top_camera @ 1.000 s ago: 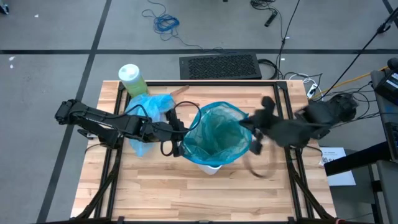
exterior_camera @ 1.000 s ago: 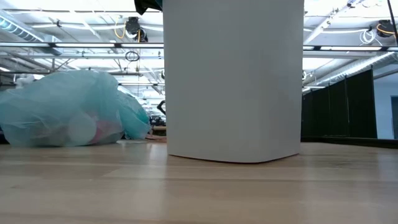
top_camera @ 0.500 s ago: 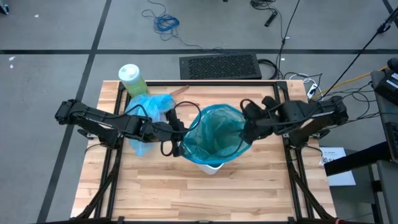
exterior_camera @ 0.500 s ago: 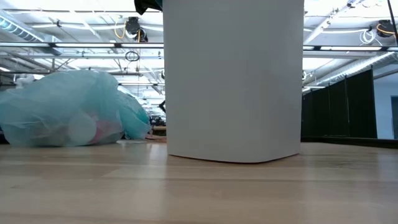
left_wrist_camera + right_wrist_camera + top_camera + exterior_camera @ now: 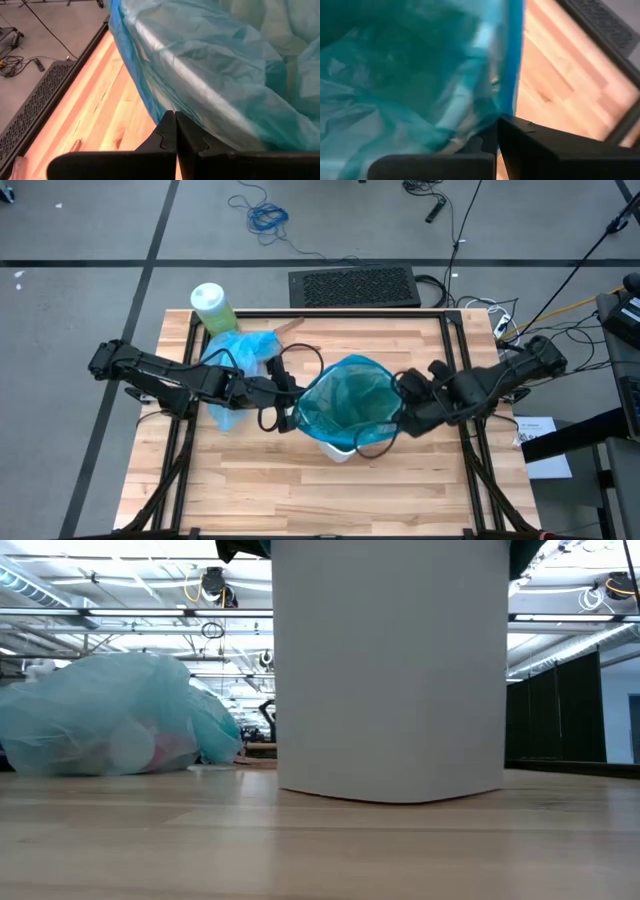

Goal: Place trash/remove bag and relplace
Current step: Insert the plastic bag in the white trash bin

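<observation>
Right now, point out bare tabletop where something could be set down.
The widest bare stretch is the near wooden tabletop, in front of the white plastic wastebasket. The far right corner is also free. Crowded: the far left, with the green bottle and filled light-blue bag, and the wastebasket's flanks, where both grippers sit.

2 hands (image 5: 292,404) (image 5: 402,412) flank teal liner (image 5: 347,402) (in bin).

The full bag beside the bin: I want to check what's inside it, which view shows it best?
The low view: the full bag fills its left side, pale contents showing through. The high view shows it partly under the left arm. Neither wrist view clearly shows it.
</observation>
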Robot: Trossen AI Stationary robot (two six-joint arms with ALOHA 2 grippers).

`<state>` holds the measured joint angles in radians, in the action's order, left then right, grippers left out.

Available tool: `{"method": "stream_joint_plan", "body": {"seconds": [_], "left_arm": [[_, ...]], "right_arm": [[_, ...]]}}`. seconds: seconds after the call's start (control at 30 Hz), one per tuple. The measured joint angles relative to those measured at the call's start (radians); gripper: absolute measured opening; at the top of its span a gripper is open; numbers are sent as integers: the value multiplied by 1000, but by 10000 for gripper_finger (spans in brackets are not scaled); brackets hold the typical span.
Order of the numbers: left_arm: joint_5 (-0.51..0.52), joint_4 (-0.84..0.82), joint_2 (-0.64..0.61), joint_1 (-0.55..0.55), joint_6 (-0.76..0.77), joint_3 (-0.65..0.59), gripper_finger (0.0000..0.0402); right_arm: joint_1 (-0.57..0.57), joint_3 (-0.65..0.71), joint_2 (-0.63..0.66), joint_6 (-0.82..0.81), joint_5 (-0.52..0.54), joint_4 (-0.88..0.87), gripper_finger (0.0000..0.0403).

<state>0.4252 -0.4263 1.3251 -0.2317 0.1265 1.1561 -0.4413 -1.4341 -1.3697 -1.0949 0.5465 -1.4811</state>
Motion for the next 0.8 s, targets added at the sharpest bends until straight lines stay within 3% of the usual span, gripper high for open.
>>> {"method": "stream_joint_plan", "body": {"seconds": [0.23,0.6,0.7,0.8], "left_arm": [[3,-1,0,0,19,0,0],[3,-2,0,0,24,0,0],[3,-1,0,0,24,0,0],[3,-1,0,0,24,0,0]], "right_arm": [[-79,39,1,-25,34,91,0],[-220,-56,52,-128,178,7,0],[-258,-115,52,-97,233,20,0],[-286,-156,52,48,287,146,0]]}}
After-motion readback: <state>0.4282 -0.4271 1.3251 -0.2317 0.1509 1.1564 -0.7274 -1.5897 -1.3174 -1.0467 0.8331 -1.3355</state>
